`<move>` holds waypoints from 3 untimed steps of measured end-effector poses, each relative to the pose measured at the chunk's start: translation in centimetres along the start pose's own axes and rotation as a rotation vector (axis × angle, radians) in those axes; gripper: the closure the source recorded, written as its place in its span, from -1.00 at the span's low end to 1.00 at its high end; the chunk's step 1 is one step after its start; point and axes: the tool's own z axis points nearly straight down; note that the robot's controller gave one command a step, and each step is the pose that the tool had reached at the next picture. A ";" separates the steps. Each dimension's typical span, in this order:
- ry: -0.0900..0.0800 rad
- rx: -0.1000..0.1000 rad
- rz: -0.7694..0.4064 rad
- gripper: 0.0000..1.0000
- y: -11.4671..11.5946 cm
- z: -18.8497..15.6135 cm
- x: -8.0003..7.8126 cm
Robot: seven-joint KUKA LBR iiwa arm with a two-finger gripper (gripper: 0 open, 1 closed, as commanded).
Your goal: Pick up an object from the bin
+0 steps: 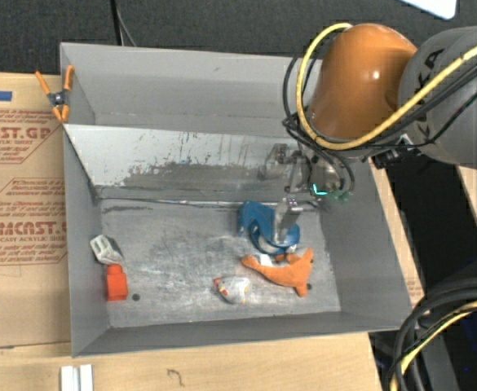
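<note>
My gripper [284, 236] reaches down at the right side of the bin floor, its fingers set into a blue curved thing [256, 221] that looks like a tape dispenser. Whether the fingers grip it I cannot make out. Just in front of it lies an orange soft toy shaped like a fish [284, 271], touching the blue thing's lower edge. A small crumpled white and red wrapper [232, 288] rests a little to the left of the toy.
At the bin's left front stand an orange block [117, 283] and a small white and grey clip-like piece [104, 249]. The arm with its orange cover and yellow cables hangs over the right rear of the bin.
</note>
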 end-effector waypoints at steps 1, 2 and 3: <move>-0.006 0.000 -0.067 -1.00 -0.4 4.5 -0.1; 0.002 -0.001 -0.239 -1.00 -0.9 12.1 4.6; -0.006 0.000 -0.444 1.00 -5.0 16.8 1.9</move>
